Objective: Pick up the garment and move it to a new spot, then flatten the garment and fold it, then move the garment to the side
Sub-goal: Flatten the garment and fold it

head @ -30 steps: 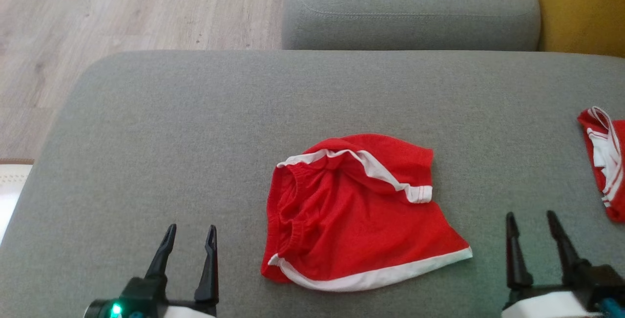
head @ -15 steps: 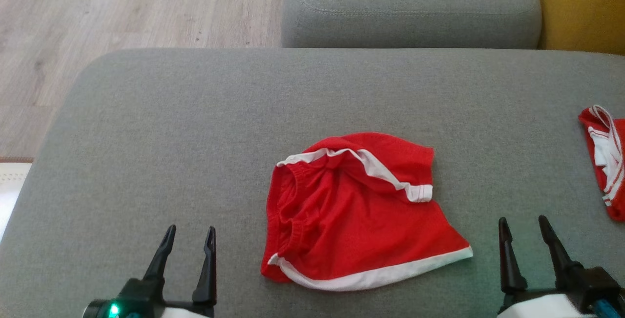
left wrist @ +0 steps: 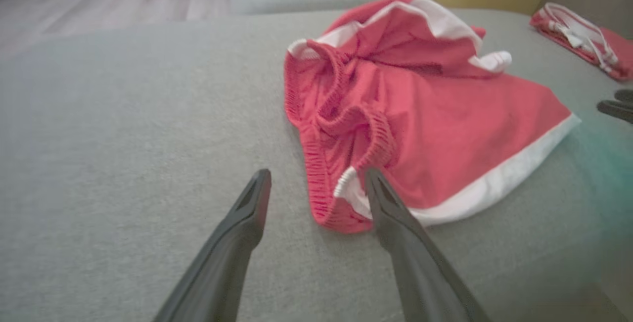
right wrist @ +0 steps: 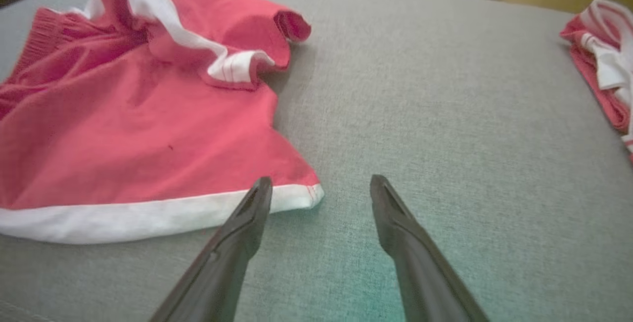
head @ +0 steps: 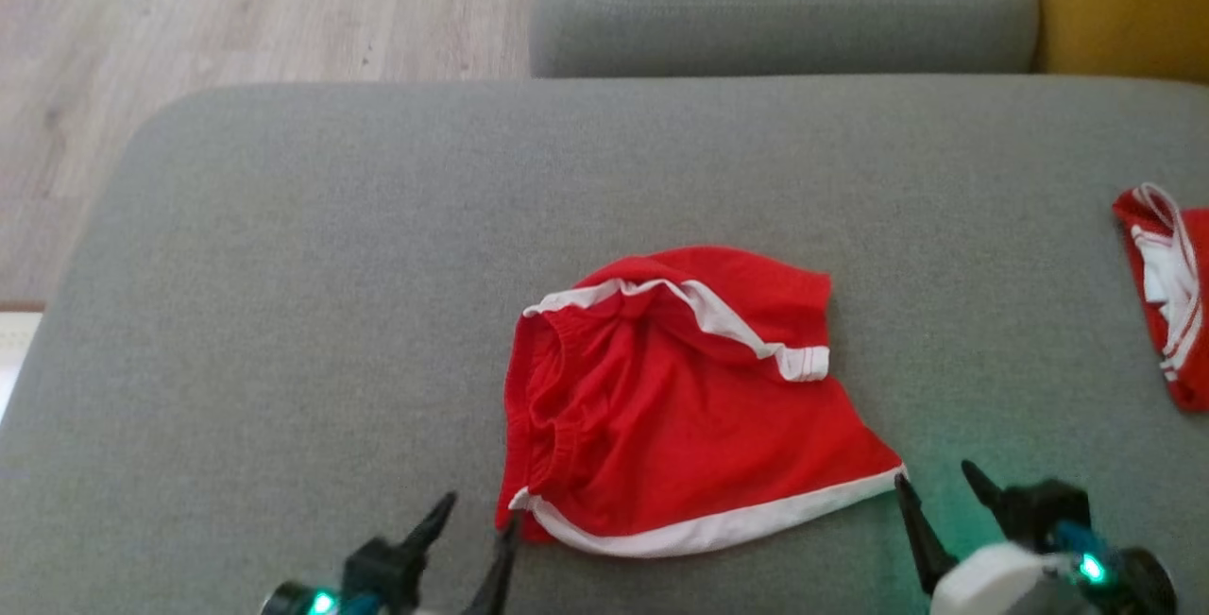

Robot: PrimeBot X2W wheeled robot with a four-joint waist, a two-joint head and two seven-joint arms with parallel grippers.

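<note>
The garment (head: 680, 417) is a pair of red shorts with white trim, lying crumpled on the grey sofa seat (head: 331, 265). My left gripper (head: 477, 516) is open just off its near left corner; in the left wrist view the garment (left wrist: 420, 109) has that corner between the left gripper (left wrist: 316, 178) fingers, the right fingertip (left wrist: 376, 178) over the white hem. At the near right corner of the hem my right gripper (head: 935, 483) stands open. In the right wrist view the right gripper (right wrist: 321, 186) has the corner of the garment (right wrist: 138, 129) between its tips.
A second red and white garment (head: 1166, 303) lies at the seat's right edge, also seen as a bundle (right wrist: 603, 65) in the right wrist view. A grey cushion (head: 784, 1) sits behind, a yellow surface (head: 1124, 1) at far right, wooden floor (head: 236, 20) to the left.
Both grippers have moved inward to the garment's near corners, the left one rightward, the right one leftward, both still open. The head view has shifted slightly. The garment has not moved.
</note>
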